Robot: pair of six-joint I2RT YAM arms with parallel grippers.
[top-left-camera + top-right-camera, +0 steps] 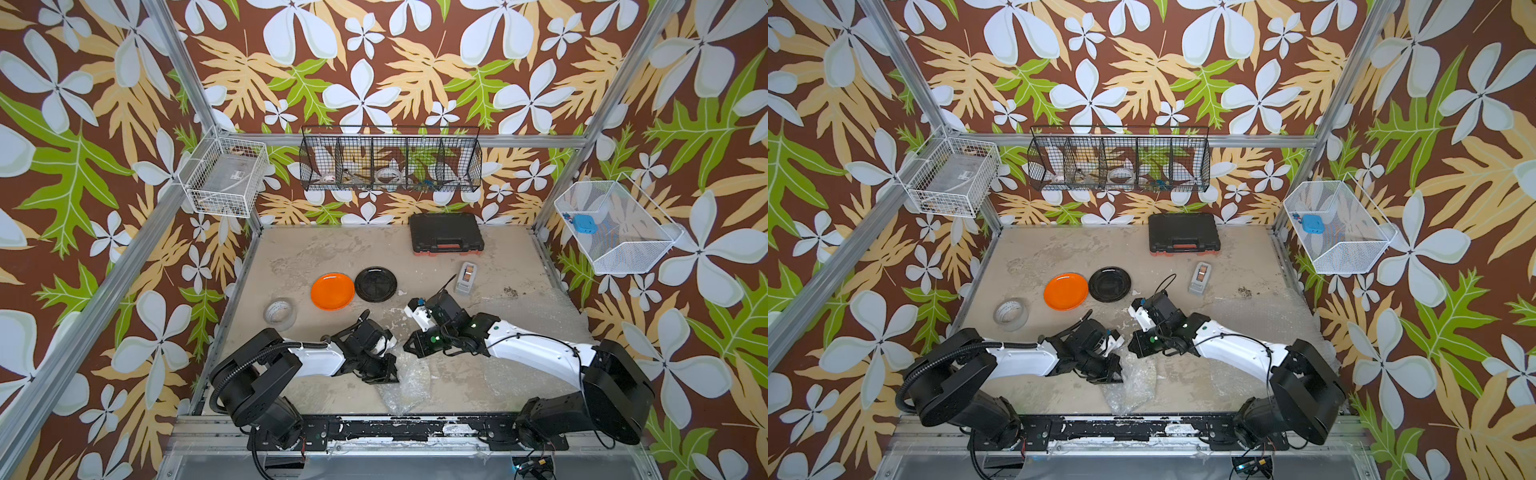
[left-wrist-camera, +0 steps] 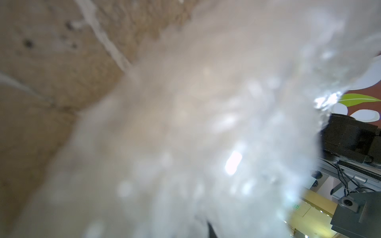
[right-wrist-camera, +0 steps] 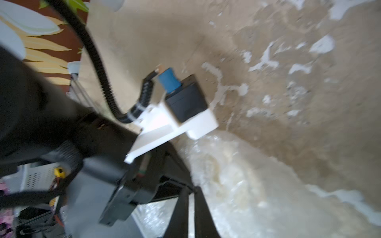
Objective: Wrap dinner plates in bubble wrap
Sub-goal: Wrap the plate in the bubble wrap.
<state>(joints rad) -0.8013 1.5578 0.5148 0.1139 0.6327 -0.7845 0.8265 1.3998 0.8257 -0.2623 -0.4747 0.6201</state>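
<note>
In both top views the orange dinner plate (image 1: 332, 291) (image 1: 1065, 291) and the black one (image 1: 375, 284) (image 1: 1109, 284) lie bare side by side at mid table. A crumpled bundle of bubble wrap (image 1: 409, 386) (image 1: 1133, 386) sits near the front edge. My left gripper (image 1: 388, 372) (image 1: 1113, 374) is shut on the bundle's edge. The wrap (image 2: 206, 123) fills the left wrist view, where only a dark finger (image 2: 210, 229) shows. My right gripper (image 1: 409, 347) (image 3: 192, 188) hovers just behind the bundle (image 3: 237, 185), its fingers a narrow slit apart and holding nothing. Something cream shows through the wrap.
A second flat sheet of bubble wrap (image 1: 536, 307) lies at the right. A clear tape roll (image 1: 279, 313) stands left of the orange plate and a grey tape dispenser (image 1: 466, 277) right of the black one. A black case (image 1: 446, 232) sits at the back.
</note>
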